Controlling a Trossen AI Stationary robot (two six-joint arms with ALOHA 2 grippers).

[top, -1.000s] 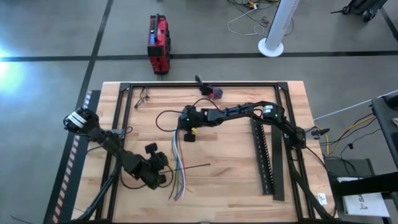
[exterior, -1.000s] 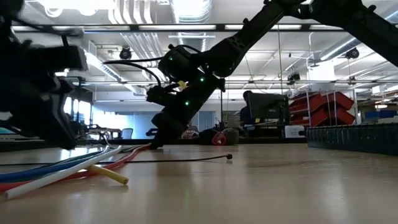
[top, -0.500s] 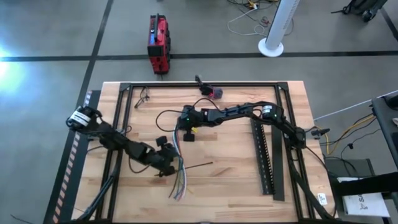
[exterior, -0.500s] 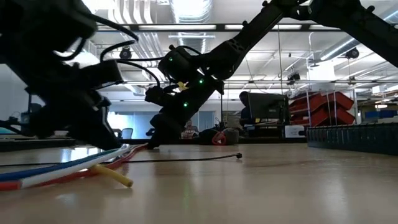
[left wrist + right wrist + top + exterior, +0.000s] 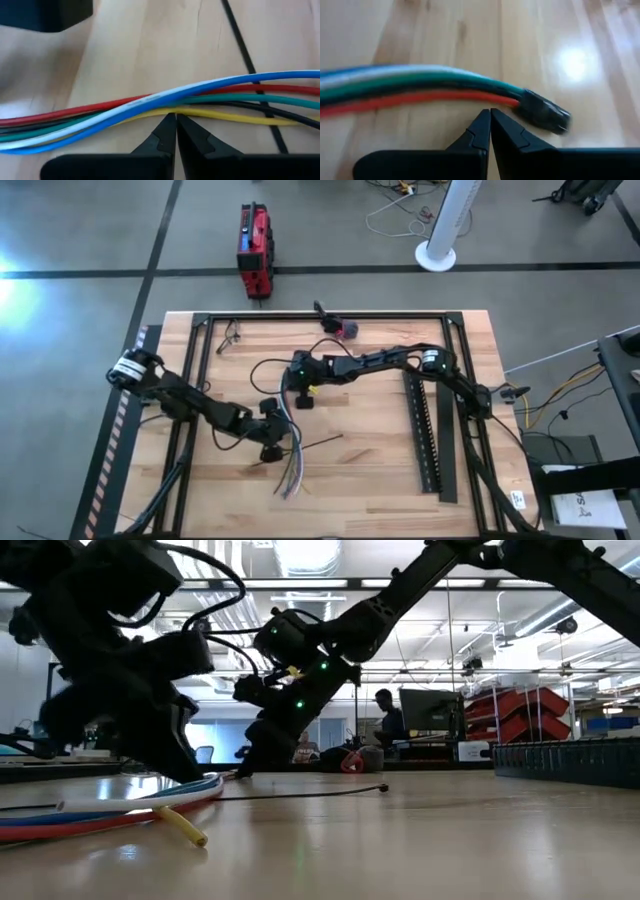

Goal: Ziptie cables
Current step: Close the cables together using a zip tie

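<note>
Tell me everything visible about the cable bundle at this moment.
The cables are a loose bundle of thin plastic-sheathed wires, blue, red, green, yellow, white and black, lying flat on the wooden table, unbound. They fan apart toward the near edge and gather toward a dark end by the shut right gripper. The shut left gripper points at their middle. A thin black zip tie passes under them.

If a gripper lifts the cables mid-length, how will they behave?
Probably floppy: the cables already curve and lie slack on the table. Likely to splay, since the strands fan apart unbound at one end. Smooth round jackets in the left wrist view may slip from a pinch.
</note>
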